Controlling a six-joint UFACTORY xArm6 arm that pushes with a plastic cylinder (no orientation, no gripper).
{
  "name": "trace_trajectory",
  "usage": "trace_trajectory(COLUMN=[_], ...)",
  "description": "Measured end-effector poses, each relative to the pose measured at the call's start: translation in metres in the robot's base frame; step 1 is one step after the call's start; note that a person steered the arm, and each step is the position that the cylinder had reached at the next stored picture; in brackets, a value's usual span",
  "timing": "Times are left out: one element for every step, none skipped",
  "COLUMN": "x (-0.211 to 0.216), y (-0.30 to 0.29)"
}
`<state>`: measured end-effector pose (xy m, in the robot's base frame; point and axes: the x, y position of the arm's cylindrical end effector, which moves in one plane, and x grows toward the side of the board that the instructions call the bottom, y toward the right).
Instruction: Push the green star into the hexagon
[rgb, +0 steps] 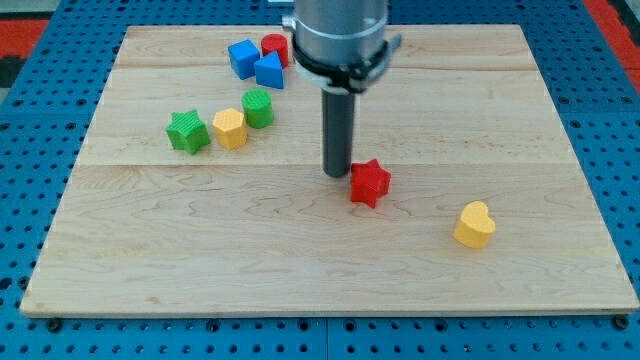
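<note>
The green star (187, 131) lies at the view's left on the wooden board (200, 260). The yellow hexagon (229, 128) sits right beside it on its right, touching or nearly touching. A green round block (258, 107) sits just up and right of the hexagon. My tip (336, 174) rests on the board near the middle, well to the right of these three blocks and just left of a red star (369, 182).
Two blue blocks (243, 57) (269, 71) and a red round block (275, 47) cluster at the view's top. A yellow heart (474, 225) lies at the lower right. The arm's grey body (338, 30) hangs over the top middle.
</note>
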<state>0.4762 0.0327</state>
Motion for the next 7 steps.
trace_trajectory(x=[0.026, 0.026, 0.022, 0.009, -0.033, -0.048, -0.061], y=[0.046, 0.017, -0.049, -0.144, -0.223, -0.238, -0.223])
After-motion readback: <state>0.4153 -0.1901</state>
